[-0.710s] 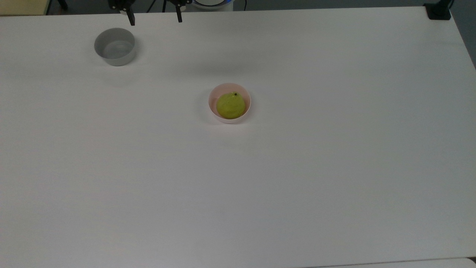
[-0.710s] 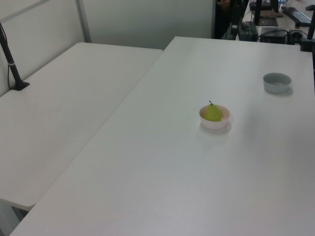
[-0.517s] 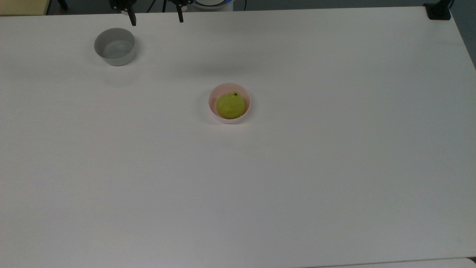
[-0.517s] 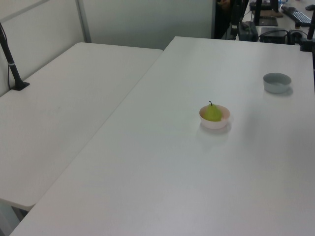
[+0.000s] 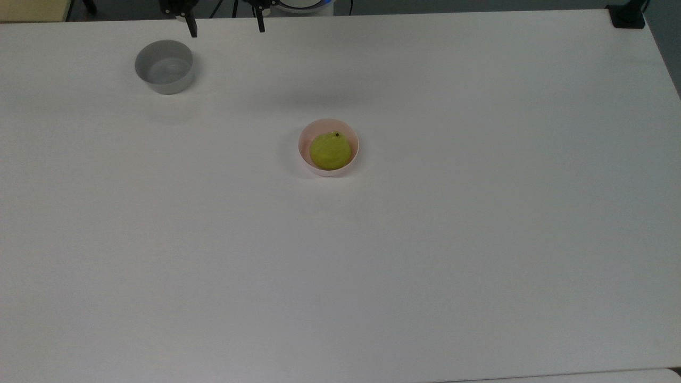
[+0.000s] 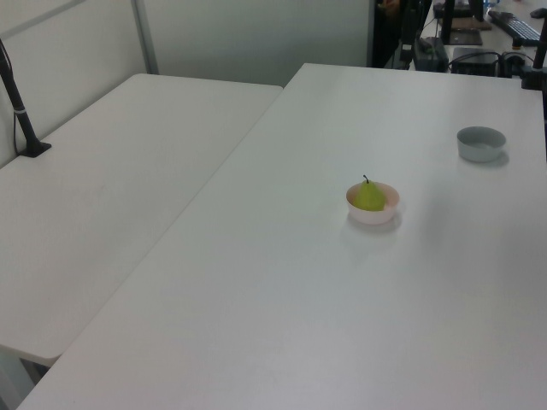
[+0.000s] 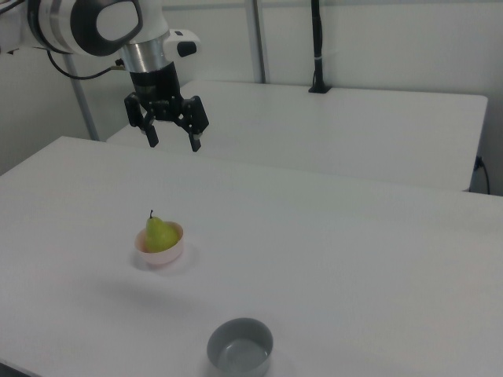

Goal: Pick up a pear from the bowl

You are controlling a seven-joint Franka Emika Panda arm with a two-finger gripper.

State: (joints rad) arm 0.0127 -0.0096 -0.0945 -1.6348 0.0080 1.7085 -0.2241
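Surface (image 5: 425, 266): big, white and smooth, lit softly from above.
Second table (image 6: 111, 179): white too, right beside the surface on the left view's left.
Wall (image 7: 377, 39): pale and plain, behind the tables.
Black pole (image 7: 317, 47): stands upright on the second table, far back.
Desk clutter (image 6: 479, 34): dark cables and a keyboard, far off.
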